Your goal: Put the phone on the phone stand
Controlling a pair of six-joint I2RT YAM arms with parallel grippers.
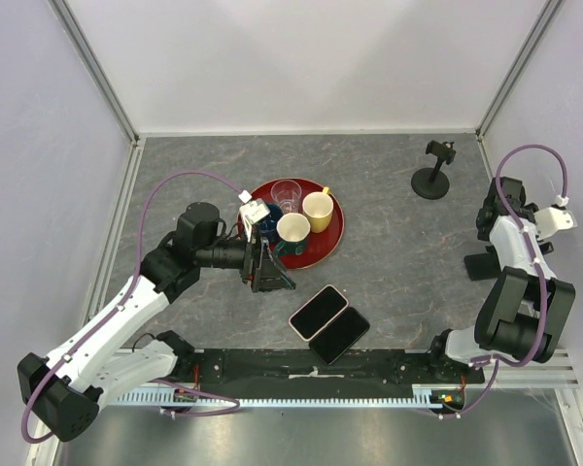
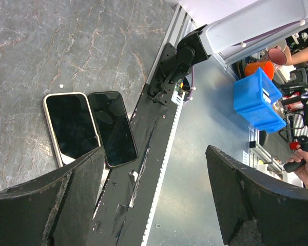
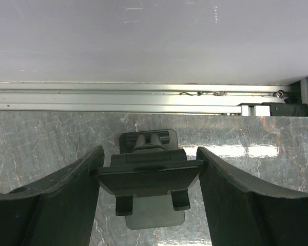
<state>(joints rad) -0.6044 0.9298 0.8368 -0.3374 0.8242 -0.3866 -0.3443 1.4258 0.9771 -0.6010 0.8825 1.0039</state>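
Left gripper (image 2: pixel 155 154) hangs released, its two fingers spread wide with nothing between them, well above the desk (image 1: pixel 398 262) at the near-left rim of a red tray (image 1: pixel 332 243). Right of it and nearer lie two phones, flat, screens up and dark, side by side and touching along their long edges: a white-rimmed phone (image 2: pixel 72 125) on the left and a black phone (image 2: pixel 113 128) on the right, the latter close to the desk's near edge. Neither one is held.

Well apart from them, in the far right corner, the phone stand (image 1: pixel 432 173) stands upright on its round base, with nothing on it. Along the right side the right gripper (image 3: pixel 150 152) is closed on a black folding stand (image 3: pixel 149 177), holding it between its fingers.

On the tray sit a clear glass (image 1: pixel 286 194), a yellow mug (image 1: pixel 318 211) and a dark green mug with a cream inside (image 1: pixel 293 229).
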